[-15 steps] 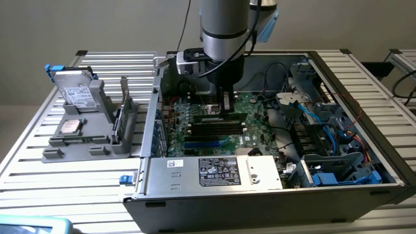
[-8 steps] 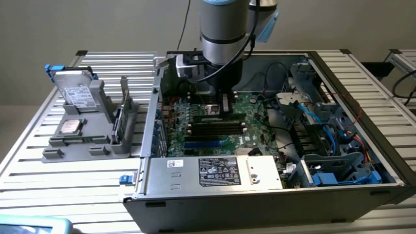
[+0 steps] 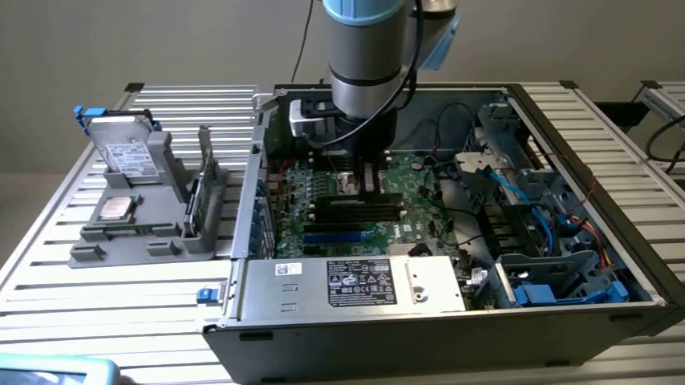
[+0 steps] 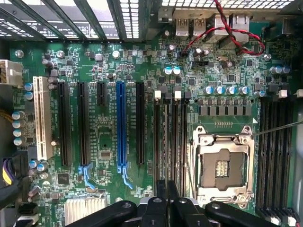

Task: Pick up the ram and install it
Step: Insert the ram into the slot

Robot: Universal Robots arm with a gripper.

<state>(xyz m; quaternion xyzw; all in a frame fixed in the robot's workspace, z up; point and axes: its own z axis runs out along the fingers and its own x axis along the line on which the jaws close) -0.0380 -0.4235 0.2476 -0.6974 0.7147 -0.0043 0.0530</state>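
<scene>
Slatted table (image 3: 43, 265), open PC case (image 3: 428, 337) on it, UR arm (image 3: 364, 48) reaching straight down inside. Gripper (image 3: 370, 191) sits low over the motherboard (image 4: 109, 71), at the bank of black memory slots (image 4: 156, 142) just beside the open CPU socket (image 4: 222, 165).

Claw is pinched nearly together. From the room side it reads as clamped on the ram (image 3: 342, 200), which stands on edge along the slot bank. From the wrist the fingers (image 4: 158, 208) converge right over one slot.

Risks as I see them:
- Stick off the slot line or tilted: one end seats first, the board flexes, contacts scrape.
- Key notch the wrong way round: pressing jams it.
- White end latches (image 4: 157, 94): can't tell if they're open. If closed, they block seating.
- Thin part, narrow pinch: it could slip or rock under push.
- A sideways skid lands on the exposed socket.
</scene>
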